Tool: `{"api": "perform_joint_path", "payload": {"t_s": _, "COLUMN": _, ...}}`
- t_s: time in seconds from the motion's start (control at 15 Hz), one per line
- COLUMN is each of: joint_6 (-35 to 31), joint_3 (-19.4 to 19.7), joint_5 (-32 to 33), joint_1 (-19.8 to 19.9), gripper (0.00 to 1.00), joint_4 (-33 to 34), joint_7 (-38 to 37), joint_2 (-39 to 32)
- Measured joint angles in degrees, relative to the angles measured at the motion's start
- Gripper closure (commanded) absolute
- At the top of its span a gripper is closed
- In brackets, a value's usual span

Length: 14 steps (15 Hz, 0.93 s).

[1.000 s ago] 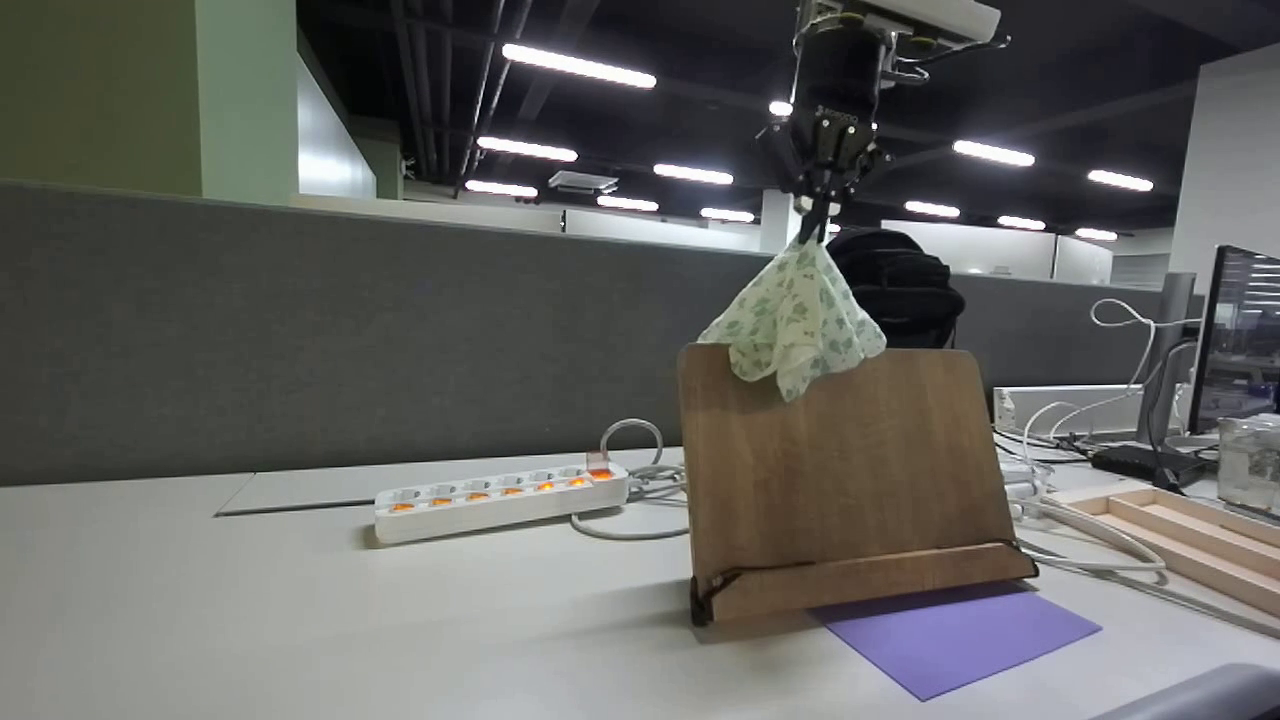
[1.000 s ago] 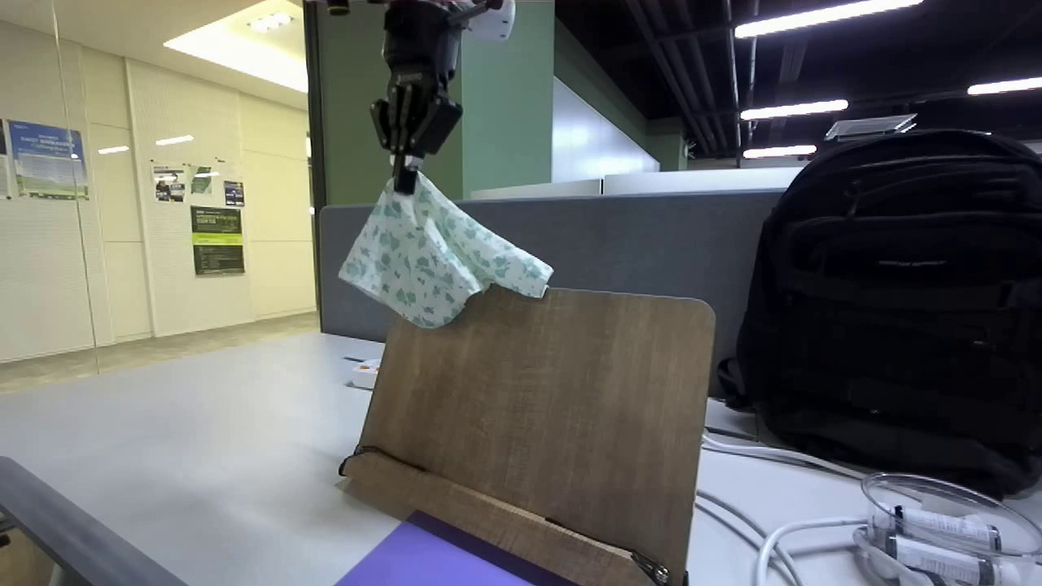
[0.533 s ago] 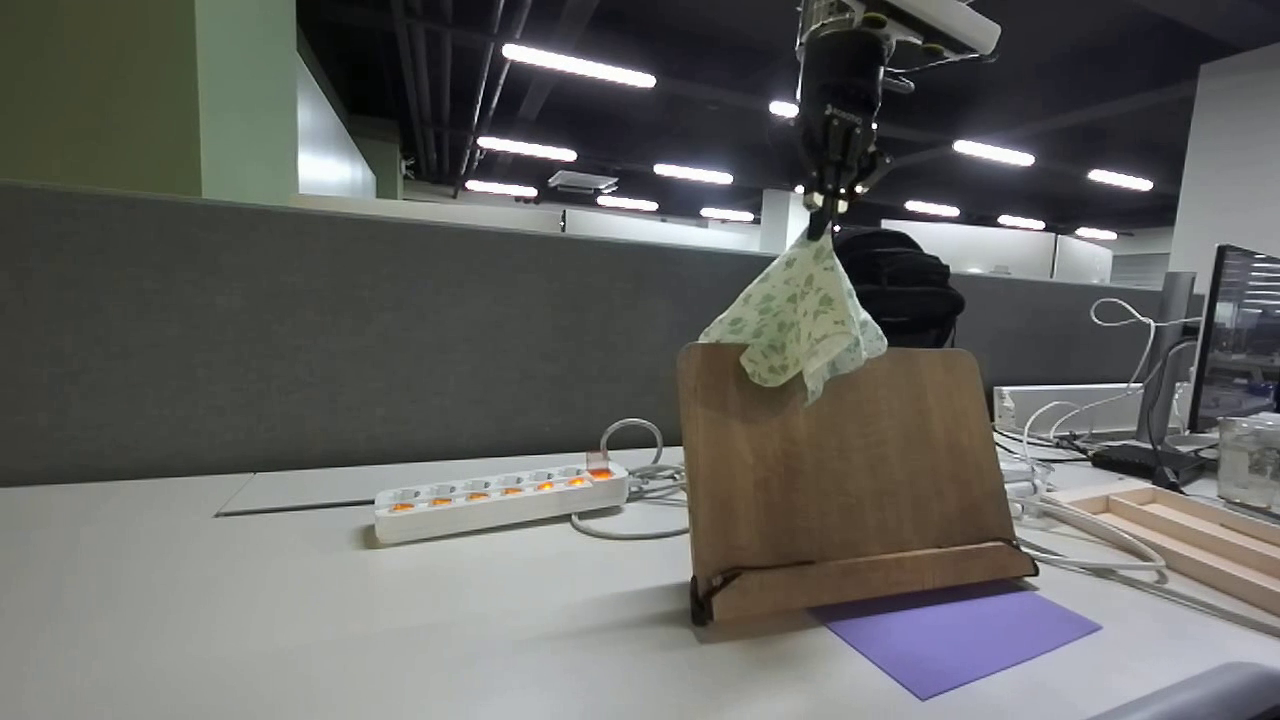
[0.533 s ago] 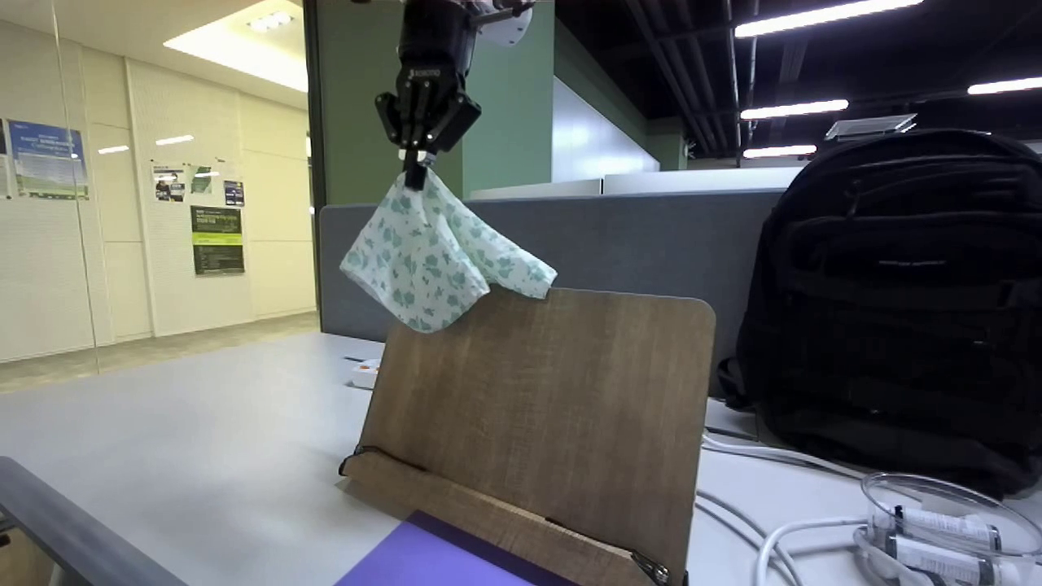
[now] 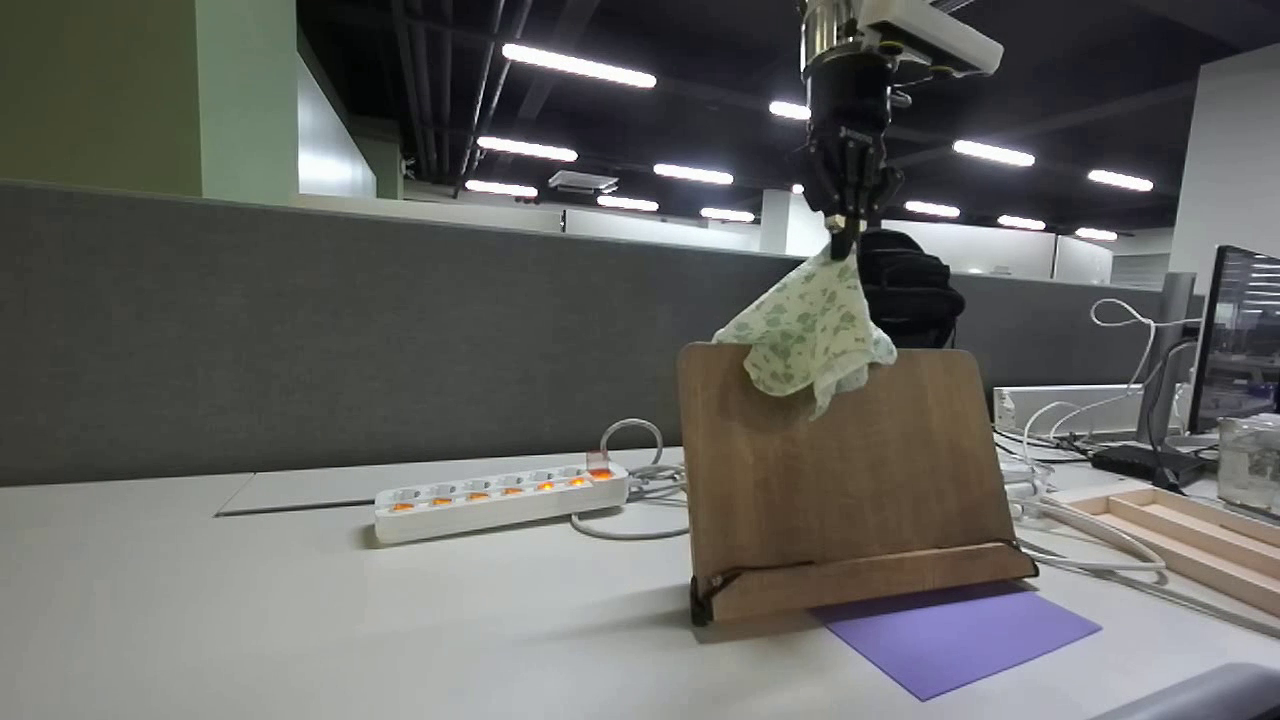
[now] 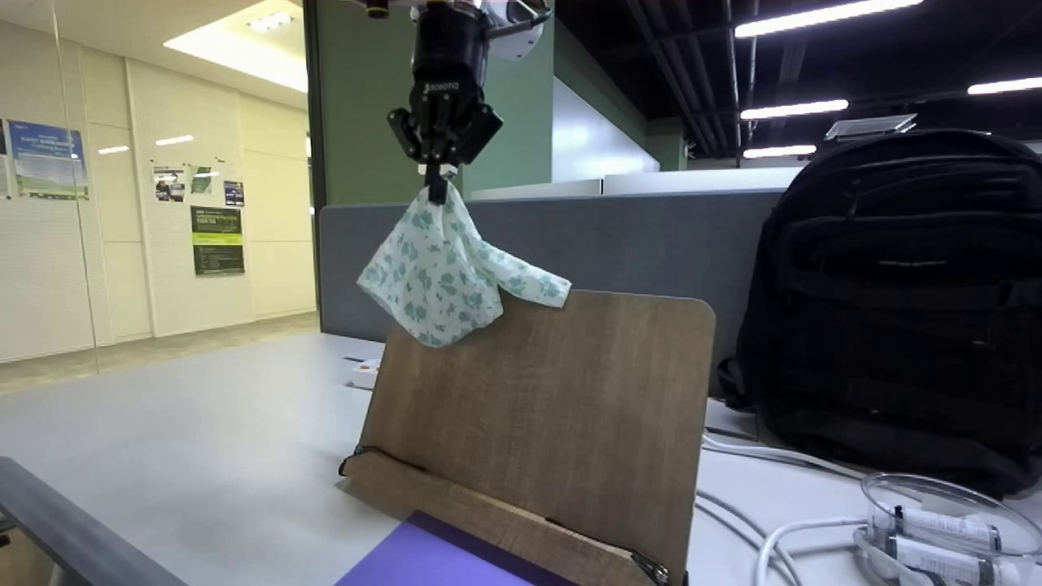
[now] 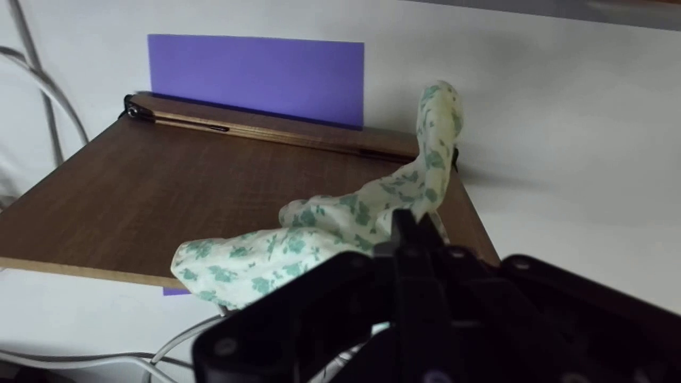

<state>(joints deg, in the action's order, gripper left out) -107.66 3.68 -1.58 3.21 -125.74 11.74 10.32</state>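
A white cloth with a green leaf print (image 5: 806, 320) hangs from my gripper (image 5: 841, 246), which is shut on its top corner. Below the fingertips the cloth fans out in loose folds. Its lower part overlaps the upper left of a tilted wooden book stand (image 5: 850, 470) in both exterior views; whether it touches the board I cannot tell. In the wrist view the dark gripper (image 7: 415, 221) covers part of the cloth (image 7: 298, 250), which spreads over the brown board (image 7: 175, 197). A purple sheet (image 7: 255, 80) lies partly under the stand.
A white power strip (image 5: 500, 505) with lit switches lies left of the stand. A black backpack (image 6: 887, 317) leans by the grey partition (image 5: 350, 340). Nearby are cables (image 6: 781, 545), a clear dish with small bottles (image 6: 944, 521), a wooden tray (image 5: 1190, 540) and a monitor (image 5: 1240, 340).
In both exterior views my gripper has moved to the right, dipping slightly in the last half second. The cloth has travelled along with it, its folds shifting. The stand has stayed put.
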Motion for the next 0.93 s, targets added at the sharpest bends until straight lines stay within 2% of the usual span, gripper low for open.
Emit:
{"api": "perform_joint_path", "payload": {"t_s": 0.33, "joint_6": -1.46, "joint_3": 0.76, "joint_5": 1.94, "joint_1": 0.13, "gripper": 1.0, "joint_4": 3.21, "joint_7": 7.49, "joint_2": -3.51}}
{"api": "perform_joint_path", "payload": {"t_s": 0.93, "joint_6": -1.9, "joint_3": 0.25, "joint_5": 2.31, "joint_1": -0.37, "gripper": 1.0, "joint_4": 15.38, "joint_7": 14.18, "joint_2": -7.76}}
